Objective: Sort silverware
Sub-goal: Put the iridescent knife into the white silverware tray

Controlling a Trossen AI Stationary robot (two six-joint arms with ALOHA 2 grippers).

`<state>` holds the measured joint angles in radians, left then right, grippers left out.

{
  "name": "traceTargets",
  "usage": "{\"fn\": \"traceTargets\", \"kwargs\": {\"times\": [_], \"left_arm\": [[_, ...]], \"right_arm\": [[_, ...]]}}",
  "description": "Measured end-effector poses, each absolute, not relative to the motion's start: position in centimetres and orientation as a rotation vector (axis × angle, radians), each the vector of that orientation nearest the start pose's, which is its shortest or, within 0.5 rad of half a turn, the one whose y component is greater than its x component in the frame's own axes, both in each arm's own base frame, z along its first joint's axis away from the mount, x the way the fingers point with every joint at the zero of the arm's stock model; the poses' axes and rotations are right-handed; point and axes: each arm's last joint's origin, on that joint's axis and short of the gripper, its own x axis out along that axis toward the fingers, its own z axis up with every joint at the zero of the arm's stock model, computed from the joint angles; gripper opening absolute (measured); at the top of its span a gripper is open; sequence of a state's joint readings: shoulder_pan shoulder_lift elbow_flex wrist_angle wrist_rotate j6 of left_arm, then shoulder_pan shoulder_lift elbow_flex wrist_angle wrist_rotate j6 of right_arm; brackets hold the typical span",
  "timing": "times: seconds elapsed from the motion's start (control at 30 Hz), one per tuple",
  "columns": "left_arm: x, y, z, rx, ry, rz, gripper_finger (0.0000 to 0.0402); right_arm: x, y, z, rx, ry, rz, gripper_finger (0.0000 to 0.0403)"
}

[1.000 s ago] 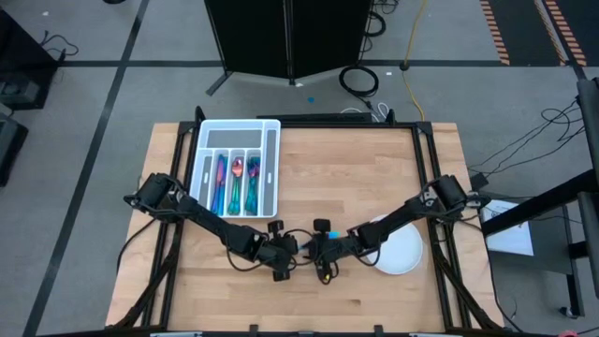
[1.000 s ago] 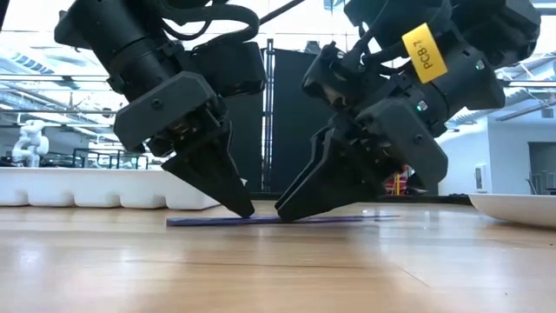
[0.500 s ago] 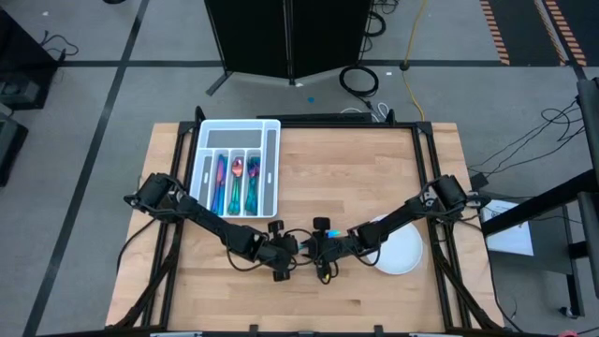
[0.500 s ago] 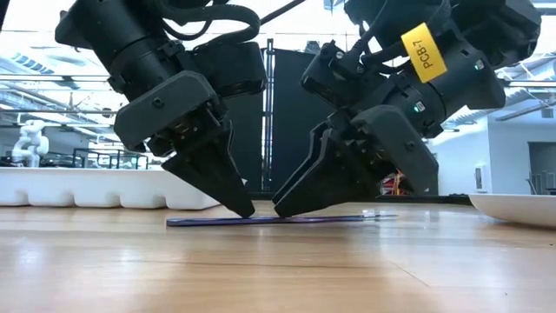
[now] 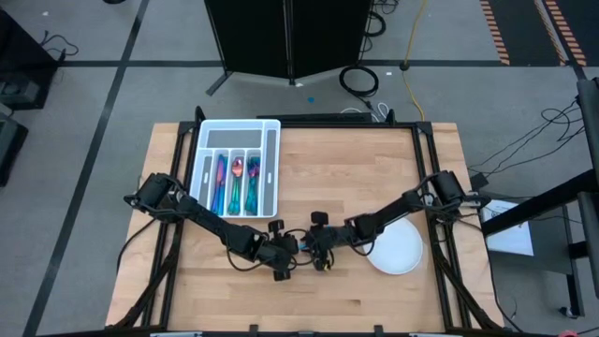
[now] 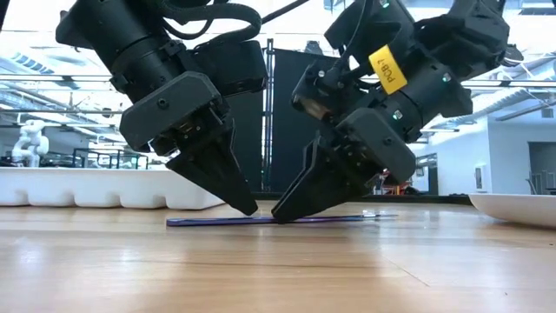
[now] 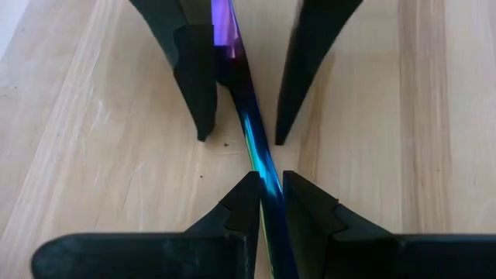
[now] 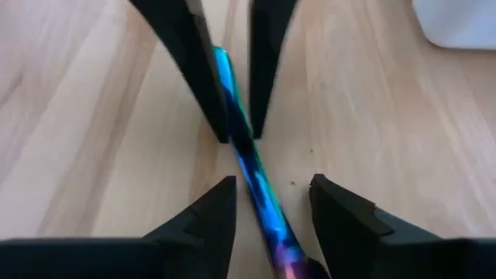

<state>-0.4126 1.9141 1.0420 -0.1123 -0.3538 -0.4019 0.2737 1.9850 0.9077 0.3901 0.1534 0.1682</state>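
Observation:
One slim blue-purple piece of silverware [image 6: 200, 221] lies flat on the wooden table, between my two grippers. My left gripper [image 7: 270, 184] is shut on it, its tips down at the table [image 6: 250, 209]. My right gripper [image 8: 271, 190] faces it from the other side. It is open, with one finger on each side of the same piece [image 8: 252, 167], and a gap shows at both fingers. More silverware [image 5: 234, 183] lies in the compartments of the white tray [image 5: 272, 168] at the far left. My left gripper pinches the piece's slim stem [image 7: 265, 174] between its two fingertips, one on each long edge. The fingers slant down from the table's left, pointing along the piece. The piece lies flat on the table.
A round white plate [image 5: 398, 253] sits at the right, just beyond my right arm. The tray shows as a low white wall [image 6: 87, 187] behind the left gripper. Bare wood stretches across the table's near and far middle.
My right arm has swung a little toward the table's far edge, uncovering more of the plate. Its fingertips stay at the piece, close to the left gripper. The piece lies where it was.

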Motion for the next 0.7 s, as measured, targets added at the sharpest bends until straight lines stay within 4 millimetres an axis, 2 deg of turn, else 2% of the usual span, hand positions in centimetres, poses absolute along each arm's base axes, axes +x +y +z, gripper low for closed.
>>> {"fn": "traceTargets", "kwargs": {"times": [0.33, 0.53, 0.7], "left_arm": [[33.84, -13.65, 12.42, 0.027, 0.894, 0.136, 0.0065], [33.87, -13.62, 12.46, 0.028, 0.884, 0.153, 0.0118], [33.86, -13.34, 12.41, 0.047, 0.872, 0.193, 0.0162]], "right_arm": [[35.57, 9.57, 8.92, -0.006, 0.717, 0.056, 0.0057], [35.58, 9.63, 8.92, -0.003, 0.718, 0.056, 0.001], [35.59, 9.64, 8.94, 0.002, 0.712, 0.056, 0.0007]]}}
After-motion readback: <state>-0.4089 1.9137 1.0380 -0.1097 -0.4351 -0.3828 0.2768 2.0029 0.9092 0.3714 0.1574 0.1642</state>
